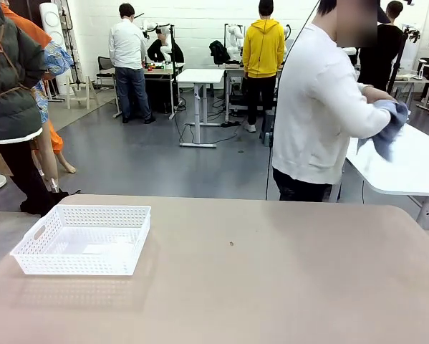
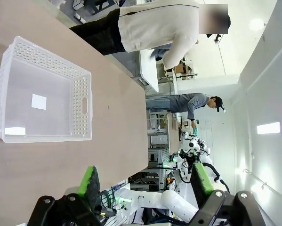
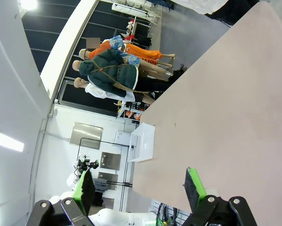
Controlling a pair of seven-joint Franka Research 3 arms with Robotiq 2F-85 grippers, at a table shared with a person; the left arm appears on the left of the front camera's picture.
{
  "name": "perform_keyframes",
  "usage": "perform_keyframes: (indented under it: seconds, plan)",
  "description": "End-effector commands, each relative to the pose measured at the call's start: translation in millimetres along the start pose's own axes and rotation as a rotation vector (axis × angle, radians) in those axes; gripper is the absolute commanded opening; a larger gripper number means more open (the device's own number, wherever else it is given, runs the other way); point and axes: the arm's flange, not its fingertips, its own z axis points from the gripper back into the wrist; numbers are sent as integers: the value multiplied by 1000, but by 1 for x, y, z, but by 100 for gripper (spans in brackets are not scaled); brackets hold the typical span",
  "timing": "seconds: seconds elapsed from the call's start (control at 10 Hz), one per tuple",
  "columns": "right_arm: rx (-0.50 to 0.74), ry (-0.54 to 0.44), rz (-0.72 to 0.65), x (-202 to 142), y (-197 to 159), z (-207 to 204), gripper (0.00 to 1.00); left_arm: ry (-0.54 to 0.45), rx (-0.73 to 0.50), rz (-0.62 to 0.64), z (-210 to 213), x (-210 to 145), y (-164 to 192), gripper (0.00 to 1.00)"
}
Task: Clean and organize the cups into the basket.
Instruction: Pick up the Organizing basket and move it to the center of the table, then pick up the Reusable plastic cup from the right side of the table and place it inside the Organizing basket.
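Hanging over the near side of the tabletop [image 1: 271,287], the left gripper [image 2: 145,182] has its green-padded jaws spread wide with nothing between them. The right gripper [image 3: 141,184] is the same, jaws wide apart and bare. Farther on, the basket [image 1: 78,261] sits flat by the tabletop's left edge, toward the far-left corner, well apart from both grippers. Past the far edge a person [image 1: 321,107] in a white top stands turned toward a white side table [image 1: 400,175], both hands on a blue-grey cloth [image 1: 392,130].
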Motion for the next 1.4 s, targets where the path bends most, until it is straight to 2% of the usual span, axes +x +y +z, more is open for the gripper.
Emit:
perform_keyframes:
  seconds: [0.0,1.3]
  plan:
    - [20,-11,8,2,0,0,100,1,-3,0,1,1,-1,100]
    - [20,-11,8,2,0,0,100,1,-3,0,1,1,-1,100]
